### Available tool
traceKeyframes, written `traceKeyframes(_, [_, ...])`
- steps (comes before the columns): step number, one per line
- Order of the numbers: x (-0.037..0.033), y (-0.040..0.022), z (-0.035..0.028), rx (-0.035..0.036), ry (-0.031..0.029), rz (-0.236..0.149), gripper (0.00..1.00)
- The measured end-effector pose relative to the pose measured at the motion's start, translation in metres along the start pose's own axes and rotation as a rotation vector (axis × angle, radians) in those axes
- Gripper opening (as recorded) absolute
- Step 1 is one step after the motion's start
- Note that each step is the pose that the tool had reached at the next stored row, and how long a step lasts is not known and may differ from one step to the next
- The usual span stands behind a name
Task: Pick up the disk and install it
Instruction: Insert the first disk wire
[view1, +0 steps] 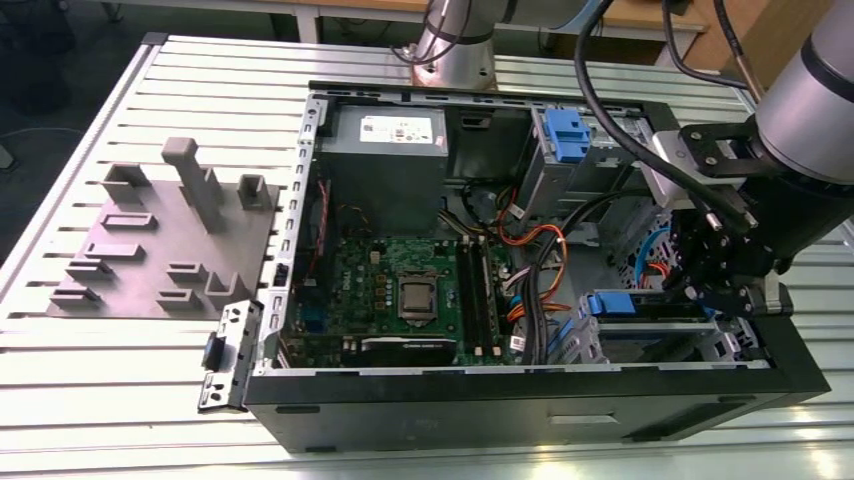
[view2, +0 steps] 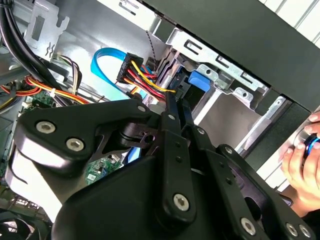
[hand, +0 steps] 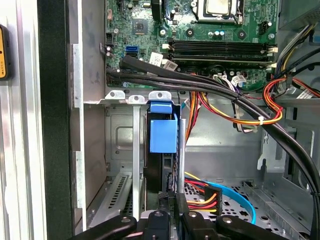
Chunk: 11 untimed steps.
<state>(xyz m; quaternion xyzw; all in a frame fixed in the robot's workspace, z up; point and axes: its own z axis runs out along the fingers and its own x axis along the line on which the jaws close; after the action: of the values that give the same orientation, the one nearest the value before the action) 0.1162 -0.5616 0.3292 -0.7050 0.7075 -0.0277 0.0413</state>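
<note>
A: Disk (hand: 163, 135) location?
B: Standing on edge in the drive cage (hand: 125, 150) of the open computer case (view1: 534, 395), blue bracket showing.
A: End effector (hand: 170, 207)?
B: Clenched on the disk's rear edge.

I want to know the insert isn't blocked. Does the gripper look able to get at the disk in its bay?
Probably yes: the gripper sits right at the disk's edge in the bay, and the cables run off to the side, not across its path.
</note>
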Motion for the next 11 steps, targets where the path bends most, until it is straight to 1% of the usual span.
traceKeyframes(2, [0.0000,0.0000,0.0000,0.0001,-0.0005,0.000,0.18])
traceKeyframes(3, [0.0000,-0.0001,-0.0006,0.0001,-0.0001,0.000,0.24])
traceKeyframes(9, [-0.0002,-0.0010,-0.0100,-0.0002,0.0001,0.000,0.24])
traceKeyframes(11, [-0.0002,-0.0012,-0.0105,-0.0008,-0.0003,0.000,0.24])
